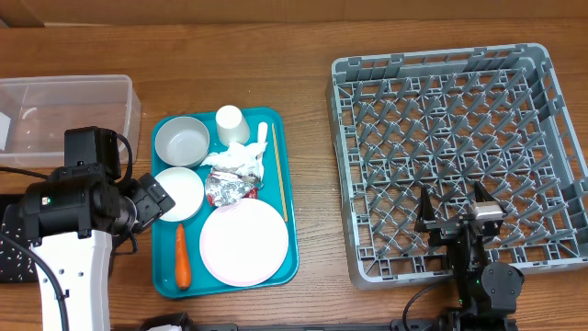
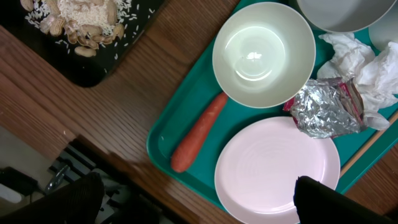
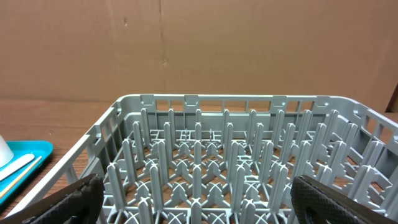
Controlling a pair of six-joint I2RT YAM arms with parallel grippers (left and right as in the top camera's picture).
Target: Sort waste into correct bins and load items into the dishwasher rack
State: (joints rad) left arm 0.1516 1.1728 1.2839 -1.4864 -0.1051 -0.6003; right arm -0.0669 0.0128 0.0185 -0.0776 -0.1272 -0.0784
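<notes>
Left gripper (image 1: 154, 198) and right gripper (image 1: 454, 199) gape wide; white utensil (image 1: 262, 152) lies lengthwise on teal tray (image 1: 288, 241), head seemingly far end.

A robot test bench is on show here: a lab set-up, not a working kitchen. Two machine arms, the left arm (image 1: 69, 230) and the right arm (image 1: 478, 276), are seen mounted at a bare wooden table (image 1: 312, 37). A plain brown cardboard wall (image 3: 199, 50) is put up behind it as a backdrop. Canteen gear is laid out on the table: a grey dishwasher rack (image 1: 432, 55), a teal serving tray (image 1: 163, 248), a clear tub (image 1: 69, 81) and a black tray (image 2: 93, 71).
</notes>
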